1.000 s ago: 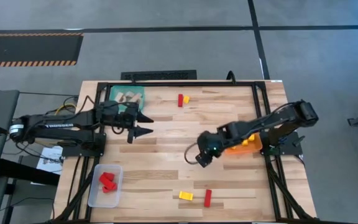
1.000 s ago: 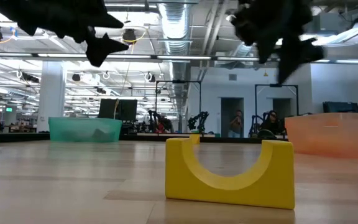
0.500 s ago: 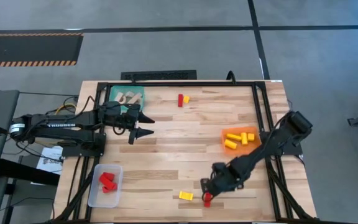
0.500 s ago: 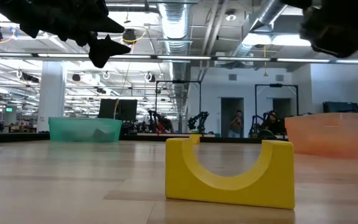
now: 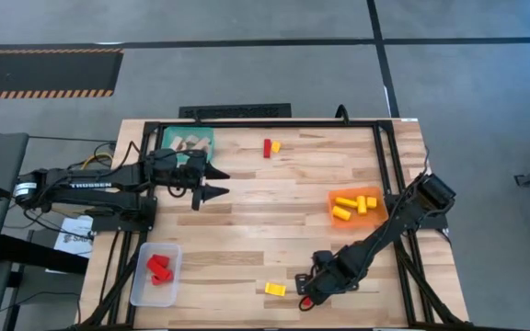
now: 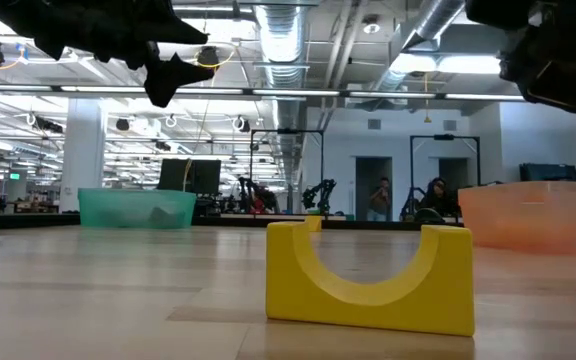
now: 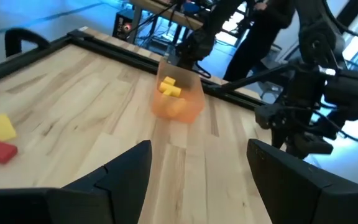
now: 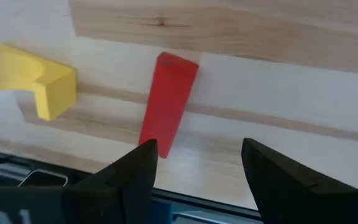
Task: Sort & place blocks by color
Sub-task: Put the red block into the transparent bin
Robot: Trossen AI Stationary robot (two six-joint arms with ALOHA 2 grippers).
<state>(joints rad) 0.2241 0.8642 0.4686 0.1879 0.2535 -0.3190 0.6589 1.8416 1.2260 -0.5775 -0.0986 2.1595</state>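
A red brick (image 8: 166,102) lies flat near the table's near edge, with a yellow arch block (image 5: 274,289) just to its left. My right gripper (image 5: 307,292) hovers open over the red brick, pointing steeply down. In the right wrist view the right gripper (image 8: 197,165) has the brick's end close beside one finger. My left gripper (image 5: 217,184) hangs open above the table's left half and holds nothing. A red and a yellow block (image 5: 270,147) lie together near the far edge.
A teal tray (image 5: 202,145) with pale wood blocks stands at the far left. An orange tray (image 5: 334,213) with yellow blocks is at the right. A clear tray (image 5: 142,285) with red blocks sits near left. The black frame rail (image 5: 389,184) borders the table.
My right gripper has swung from mid-table beside the orange tray toward the table's near edge. It has sunk lower and rolled about its axis. It now stands over the red brick, still open. The orange tray, hidden by the arm before, now shows.
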